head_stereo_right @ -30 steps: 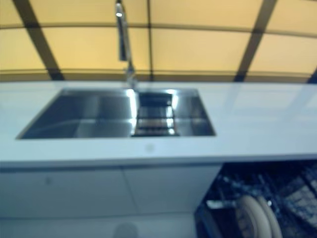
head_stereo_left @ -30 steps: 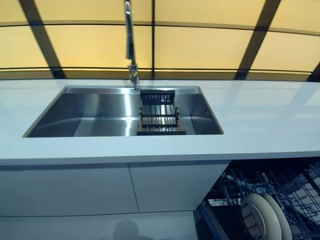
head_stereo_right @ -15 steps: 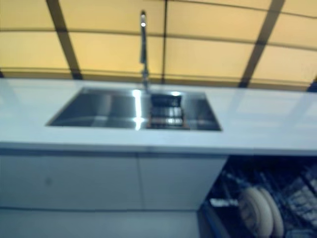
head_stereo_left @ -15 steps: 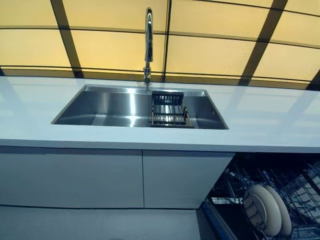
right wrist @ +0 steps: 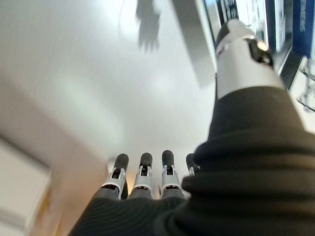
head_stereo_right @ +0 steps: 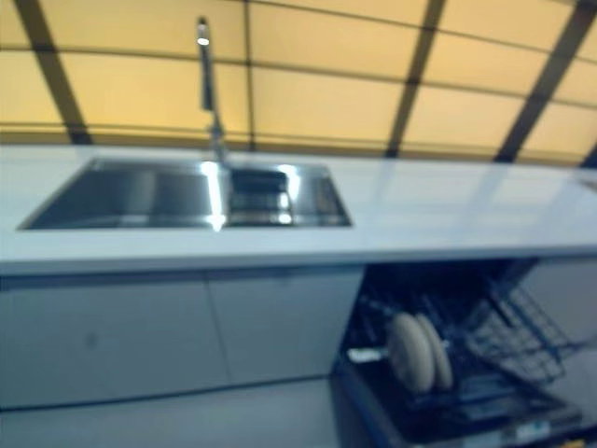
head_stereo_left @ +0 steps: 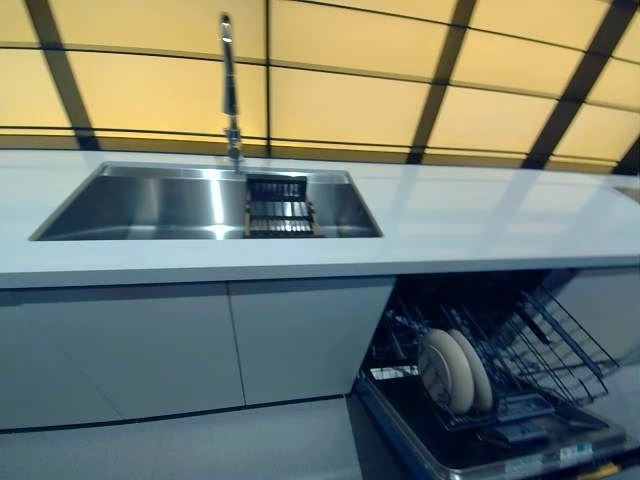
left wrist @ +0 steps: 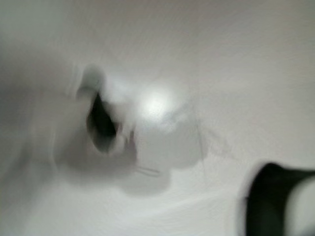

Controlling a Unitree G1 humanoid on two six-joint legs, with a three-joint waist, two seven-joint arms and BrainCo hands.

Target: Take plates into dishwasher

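Observation:
Two cream plates (head_stereo_left: 446, 370) (head_stereo_right: 411, 351) stand on edge side by side in the lower rack (head_stereo_left: 545, 345) of the open dishwasher (head_stereo_left: 500, 445), under the right part of the counter. Neither hand shows in the eye views. In the right wrist view my right hand (right wrist: 166, 169) hangs above the pale floor, fingers straight and thumb (right wrist: 241, 59) stretched out, holding nothing. The left wrist view is a blur of pale floor with a dark tip of my left hand (left wrist: 268, 201) at one corner, and no plate shows there.
A steel sink (head_stereo_left: 140, 205) with a tall faucet (head_stereo_left: 228, 85) is set in the white countertop (head_stereo_left: 480, 215). A small black slatted rack (head_stereo_left: 278, 206) lies at the sink's right end. White cabinet doors (head_stereo_left: 150, 345) stand left of the dishwasher, above grey floor (head_stereo_left: 200, 445).
The whole picture has shifted: the camera has turned right and pulled back, so the sink sits further left and the full dishwasher rack and door show. The plates stay put.

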